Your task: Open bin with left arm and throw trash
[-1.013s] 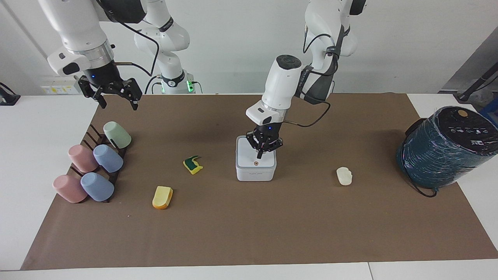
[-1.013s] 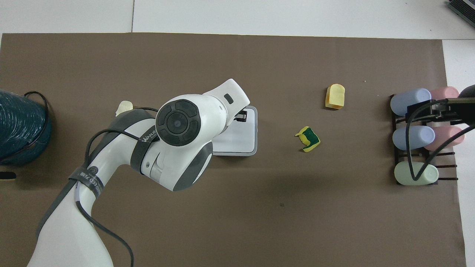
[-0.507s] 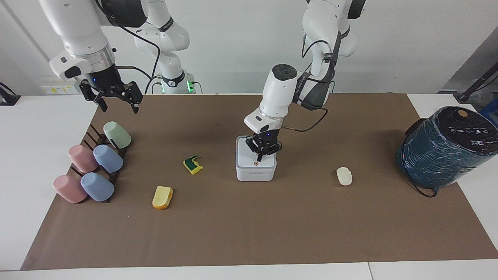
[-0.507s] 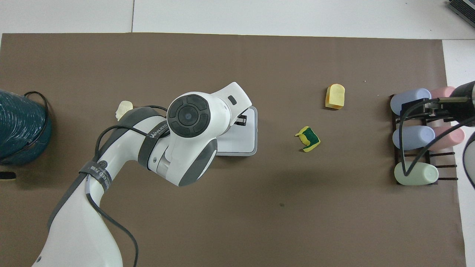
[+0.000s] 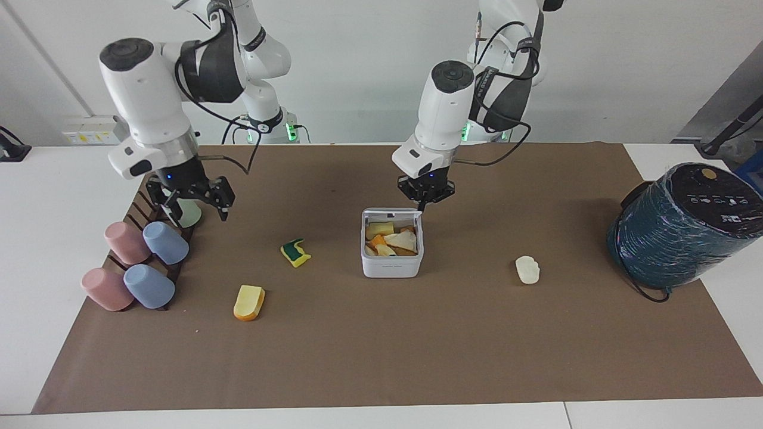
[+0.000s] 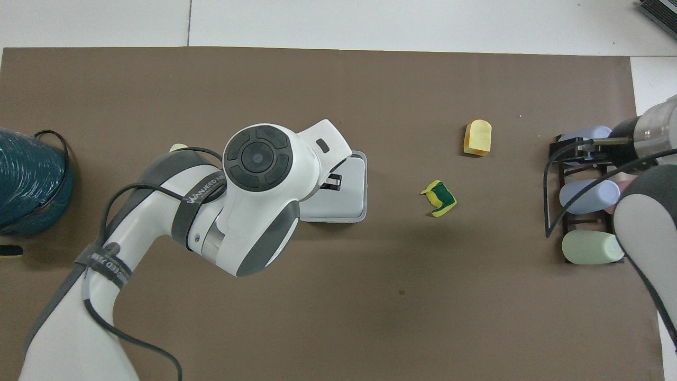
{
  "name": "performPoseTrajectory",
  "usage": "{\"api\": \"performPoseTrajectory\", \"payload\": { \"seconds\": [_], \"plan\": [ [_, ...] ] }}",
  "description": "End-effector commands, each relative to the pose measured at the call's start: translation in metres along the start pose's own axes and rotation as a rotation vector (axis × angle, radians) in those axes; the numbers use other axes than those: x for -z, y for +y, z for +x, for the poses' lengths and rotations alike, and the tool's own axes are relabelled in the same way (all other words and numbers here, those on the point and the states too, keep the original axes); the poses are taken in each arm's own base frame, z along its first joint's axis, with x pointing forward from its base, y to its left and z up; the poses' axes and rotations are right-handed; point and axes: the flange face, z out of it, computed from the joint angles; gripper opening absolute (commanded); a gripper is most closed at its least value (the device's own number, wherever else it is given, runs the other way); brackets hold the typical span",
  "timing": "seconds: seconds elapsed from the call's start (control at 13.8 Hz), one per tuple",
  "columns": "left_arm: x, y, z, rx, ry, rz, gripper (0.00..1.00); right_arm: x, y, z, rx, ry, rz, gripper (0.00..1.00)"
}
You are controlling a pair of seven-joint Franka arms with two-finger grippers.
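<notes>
From overhead the left arm hides much of the bin (image 5: 391, 258) at mid-table. Its lid, shut a second ago, now stands open; the left gripper (image 5: 422, 207), fingertips together, has risen. The right gripper (image 5: 194, 207), jaws apart, has dropped over the cup rack (image 5: 138, 210).

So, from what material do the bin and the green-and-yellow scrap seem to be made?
The bin: likely hard plastic, white and smooth with a slight sheen, rounded corners and a grey rim. The green-and-yellow scrap: probably soft foam or sponge, matte and bent out of shape, lying on the brown mat. Neither can be confirmed by look alone.
</notes>
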Motion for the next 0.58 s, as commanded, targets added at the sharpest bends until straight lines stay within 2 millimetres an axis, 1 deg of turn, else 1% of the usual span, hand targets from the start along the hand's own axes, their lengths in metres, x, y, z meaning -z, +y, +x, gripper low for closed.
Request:
{"api": "performPoseTrajectory", "payload": {
  "seconds": [0.0,0.07,0.14,0.22,0.29,0.36,0.43,0.51],
  "plan": [
    [-0.002,-0.040,-0.004,0.009,-0.035,0.019,0.00,-0.070,-0.017,0.022,0.101,0.039,0.022,1.00],
    [-0.003,-0.056,0.005,0.022,-0.001,0.008,0.00,-0.085,-0.017,0.025,0.104,0.056,0.022,1.00],
    [-0.011,-0.077,0.014,0.021,0.050,-0.005,0.00,-0.102,-0.018,0.026,0.106,0.052,0.022,1.00],
    [-0.021,-0.092,0.017,0.004,0.119,-0.019,0.00,-0.118,-0.019,0.025,0.108,0.042,0.024,1.00],
    [-0.032,-0.115,0.017,0.018,0.171,-0.023,0.06,-0.139,-0.022,0.024,0.109,0.030,0.027,1.00],
    [-0.039,-0.137,0.020,0.038,0.194,-0.021,0.26,-0.156,-0.030,0.024,0.122,0.038,0.029,1.00],
    [-0.044,-0.155,0.024,0.020,0.199,-0.014,0.56,-0.169,-0.030,0.024,0.128,0.044,0.030,1.00],
    [-0.047,-0.175,0.026,-0.012,0.205,-0.004,0.79,-0.178,-0.035,0.024,0.142,0.049,0.035,1.00]
  ]
}}
